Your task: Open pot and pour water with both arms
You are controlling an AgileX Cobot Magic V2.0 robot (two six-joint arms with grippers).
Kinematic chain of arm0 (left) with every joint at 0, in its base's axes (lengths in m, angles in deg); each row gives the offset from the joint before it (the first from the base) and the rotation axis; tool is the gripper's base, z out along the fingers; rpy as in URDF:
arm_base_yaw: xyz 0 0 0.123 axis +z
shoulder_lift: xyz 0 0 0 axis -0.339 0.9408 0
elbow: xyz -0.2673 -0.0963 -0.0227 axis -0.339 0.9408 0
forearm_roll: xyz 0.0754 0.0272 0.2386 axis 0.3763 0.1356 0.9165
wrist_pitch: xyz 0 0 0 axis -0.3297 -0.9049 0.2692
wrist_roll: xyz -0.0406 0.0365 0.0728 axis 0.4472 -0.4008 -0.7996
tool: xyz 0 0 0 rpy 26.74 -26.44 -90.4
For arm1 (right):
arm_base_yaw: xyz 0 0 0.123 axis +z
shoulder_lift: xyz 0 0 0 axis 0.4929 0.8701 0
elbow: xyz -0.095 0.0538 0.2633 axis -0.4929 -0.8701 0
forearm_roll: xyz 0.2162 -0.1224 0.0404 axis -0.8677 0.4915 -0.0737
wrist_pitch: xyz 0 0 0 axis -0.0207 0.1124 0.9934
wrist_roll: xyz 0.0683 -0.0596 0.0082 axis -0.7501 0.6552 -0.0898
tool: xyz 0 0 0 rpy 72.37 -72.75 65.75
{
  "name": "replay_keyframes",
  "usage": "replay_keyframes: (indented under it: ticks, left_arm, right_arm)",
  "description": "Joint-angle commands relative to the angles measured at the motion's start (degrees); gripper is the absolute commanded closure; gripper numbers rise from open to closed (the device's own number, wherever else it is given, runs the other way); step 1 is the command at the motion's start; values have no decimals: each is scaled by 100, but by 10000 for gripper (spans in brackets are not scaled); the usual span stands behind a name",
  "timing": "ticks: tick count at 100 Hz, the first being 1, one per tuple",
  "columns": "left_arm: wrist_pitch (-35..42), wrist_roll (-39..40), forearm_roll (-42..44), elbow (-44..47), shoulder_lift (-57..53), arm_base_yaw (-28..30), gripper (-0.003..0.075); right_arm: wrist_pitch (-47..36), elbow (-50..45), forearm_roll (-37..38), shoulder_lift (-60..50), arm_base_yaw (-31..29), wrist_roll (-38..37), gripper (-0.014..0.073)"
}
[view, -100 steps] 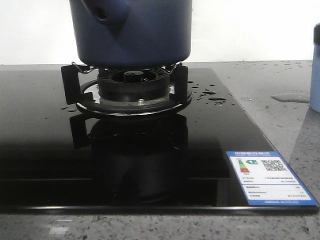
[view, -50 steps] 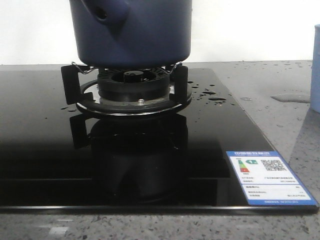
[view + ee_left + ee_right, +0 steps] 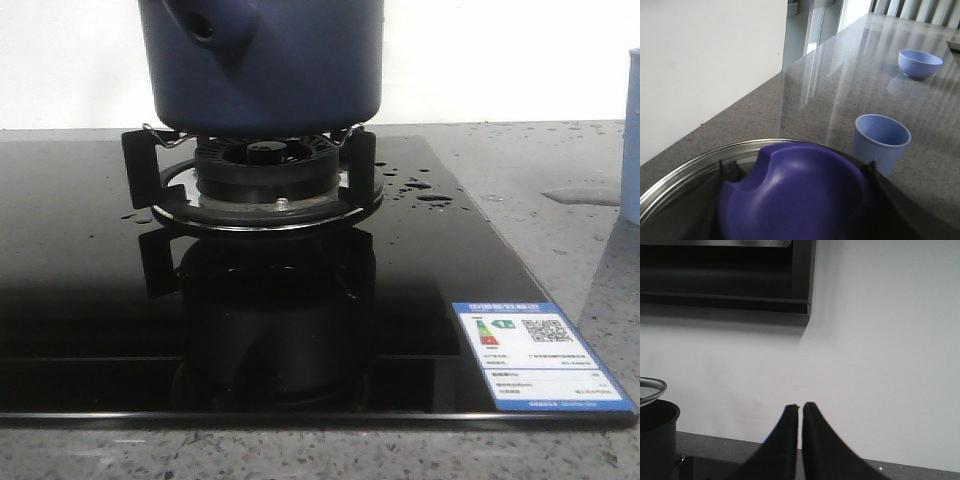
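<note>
Right now the large dark navy-blue round pot [image 3: 262, 65] sits on the black burner trivet [image 3: 255, 170] of the glossy black glass hob [image 3: 90, 270], its hollow stub with the round hole facing front-left. Over on the left wrist view, the left gripper [image 3: 795, 200] has its dark jaws clamped on either side of the rounded blue knob [image 3: 795, 195] of the steel-rimmed glass lid [image 3: 685, 175], and in the right wrist view that lid rim shows tilted and clear above the pot's lip, so by my reading the opening step is in hand, lid lifted but not yet parked. The right gripper [image 3: 800, 412] hangs above the hob with its jaws pressed together on nothing, well apart from the pot. Next, I'd judge, the left arm must carry the lid aside, and the right must spread its jaws and find the pot for the pour into the small pale-blue ribbed cup [image 3: 881, 142] standing near on the speckled grey stone worktop [image 3: 840, 85]. Water [image 3: 420, 190] already lies as shiny drops on the hob's right side, with a thin flat puddle [image 3: 580, 195] on the worktop. Against the frames a second back, the pot has not budged; the cup's sliver at the right edge is as wide as before.
</note>
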Motion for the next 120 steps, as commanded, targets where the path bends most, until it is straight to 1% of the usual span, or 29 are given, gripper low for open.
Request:
replay_keyframes:
  ticks: [1,12,30,48,54,63,68,84,100,110,120]
  left_arm:
    - [-125,-59,-720,-175,-164,-45,477]
    - [-301,-59,-735,-175,-64,-91,477]
    - [-313,-59,-644,-175,38,-194,477]
    - [-112,-59,-642,-175,49,-203,468]
    - [-15,-59,-631,-175,49,-203,412]
    - [326,-59,-659,-175,49,-203,255]
    - [509,-59,-693,-175,49,-203,213]
    - [567,-59,-747,-175,49,-203,239]
    - [456,-59,-956,-200,1,-203,232]
    - [373,-59,-1235,-200,-221,-150,232]
    - [373,-59,-1245,-200,-550,-81,232]
  right_arm:
    - [-298,151,-79,25,10,-19,667]
    - [-281,151,-79,25,10,-19,667]
    - [-250,151,-65,25,10,-19,667]
    - [-244,151,-19,25,10,-19,667]
    - [-244,151,-11,25,10,-19,667]
    - [-244,151,-11,25,10,-19,667]
    - [-244,151,-11,25,10,-19,667]
    - [-244,151,-11,25,10,-19,667]
    - [-236,151,-11,25,10,-19,667]
    - [-231,151,-11,25,10,-19,667]
    - [-222,151,-11,25,10,-19,667]
